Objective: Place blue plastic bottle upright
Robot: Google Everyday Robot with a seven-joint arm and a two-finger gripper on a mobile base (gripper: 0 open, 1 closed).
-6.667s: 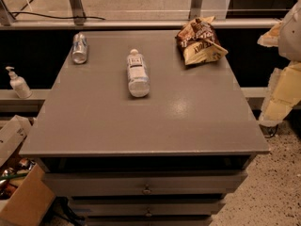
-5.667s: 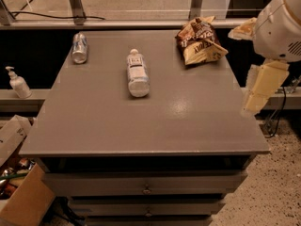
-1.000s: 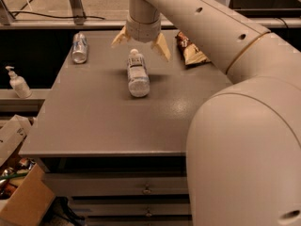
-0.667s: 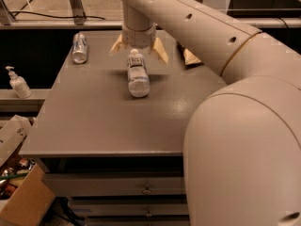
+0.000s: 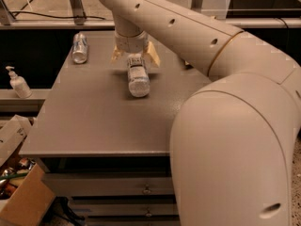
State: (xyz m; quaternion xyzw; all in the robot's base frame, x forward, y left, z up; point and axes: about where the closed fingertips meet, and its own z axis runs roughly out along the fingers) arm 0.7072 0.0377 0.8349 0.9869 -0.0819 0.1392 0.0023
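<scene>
The blue plastic bottle (image 5: 138, 76) lies on its side on the grey table (image 5: 89, 112), its base toward me and its cap end toward the back, under the gripper. My gripper (image 5: 135, 56) hangs over the bottle's cap end with its two tan fingers (image 5: 152, 55) spread open, one on each side of the bottle. The fingers straddle the bottle and are starting to close on it. My large white arm fills the right half of the view.
A silver metal can (image 5: 80, 47) lies on its side at the table's back left. A small white pump-dispenser bottle (image 5: 18, 83) stands on a ledge left of the table. Cardboard boxes (image 5: 21, 197) sit on the floor at lower left. Drawers (image 5: 146, 188) are below the tabletop.
My arm swung in from the right to above the bottle, and the gripper has come down over its cap end. The bottle has not moved.
</scene>
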